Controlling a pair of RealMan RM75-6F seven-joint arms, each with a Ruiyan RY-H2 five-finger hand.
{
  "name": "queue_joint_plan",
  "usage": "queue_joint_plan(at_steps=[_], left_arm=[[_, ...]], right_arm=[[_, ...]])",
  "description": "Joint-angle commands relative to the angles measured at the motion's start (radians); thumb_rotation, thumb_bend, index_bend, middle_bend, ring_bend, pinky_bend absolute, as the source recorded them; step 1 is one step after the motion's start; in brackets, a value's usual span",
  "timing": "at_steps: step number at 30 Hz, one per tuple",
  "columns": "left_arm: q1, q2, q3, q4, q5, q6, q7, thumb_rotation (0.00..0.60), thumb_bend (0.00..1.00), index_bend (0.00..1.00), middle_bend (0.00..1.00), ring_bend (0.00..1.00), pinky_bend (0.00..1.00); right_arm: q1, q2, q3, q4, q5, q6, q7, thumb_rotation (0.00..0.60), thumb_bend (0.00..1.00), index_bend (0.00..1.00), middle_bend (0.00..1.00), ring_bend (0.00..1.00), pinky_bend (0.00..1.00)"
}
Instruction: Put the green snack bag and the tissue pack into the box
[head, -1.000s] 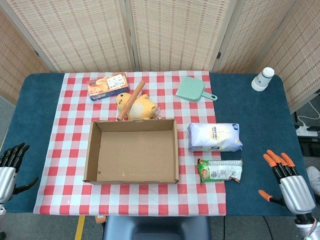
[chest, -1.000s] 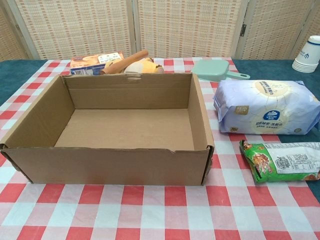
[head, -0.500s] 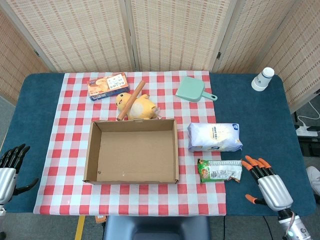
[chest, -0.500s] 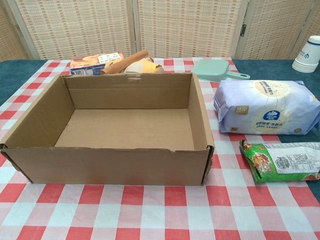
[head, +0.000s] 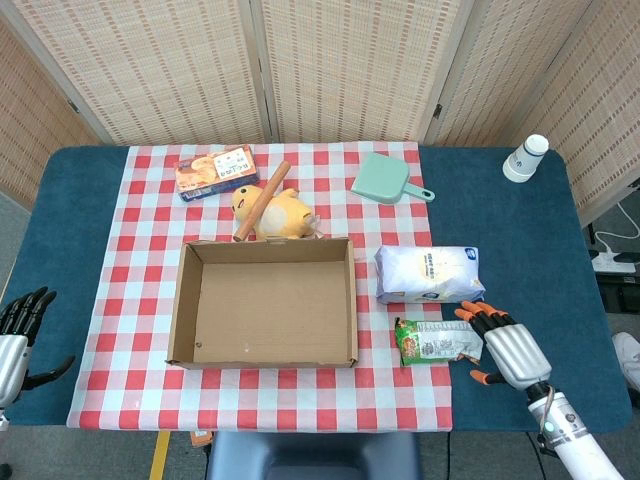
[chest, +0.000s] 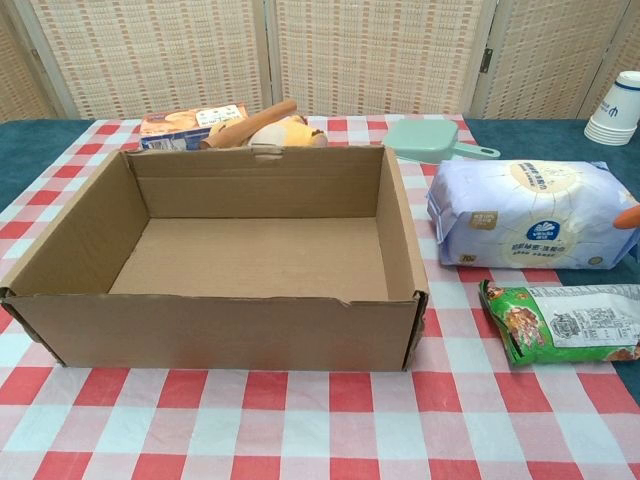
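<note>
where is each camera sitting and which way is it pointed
Head view: high above the near table edge, looking steeply down on the whole table; the right hand shows beside the green snack bag, the left hand at the lower left edge.
Chest view: low at the near edge, looking down at a slant into the box; only an orange fingertip shows at the right edge.
Shared: box, snack bag, tissue pack, dustpan, cup stack.

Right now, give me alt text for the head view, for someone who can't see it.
An empty cardboard box sits on a checked cloth, with the tissue pack and green snack bag to its right. The right hand is at the snack bag's right end; the left hand is at the table's left edge.
</note>
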Motion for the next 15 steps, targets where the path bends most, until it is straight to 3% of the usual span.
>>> queue_joint_plan(at_steps=[1,15], left_arm=[[0.0,0.0,-0.001,0.001,0.0,0.0,-0.003,0.6,0.2,0.0,0.0,0.0,0.07],[0.0,0.004,0.0,0.0,0.0,-0.002,-0.013,0.6,0.2,0.0,0.0,0.0,0.07]], right_arm=[[0.014,-0.009,0.006,0.002,0.009,-0.015,-0.01,0.6,0.0,0.17,0.12,0.09,0.26],[0.066,-0.05,0.005,0.031,0.05,-0.087,-0.045,0.6,0.0,0.22,0.15,0.09,0.26]])
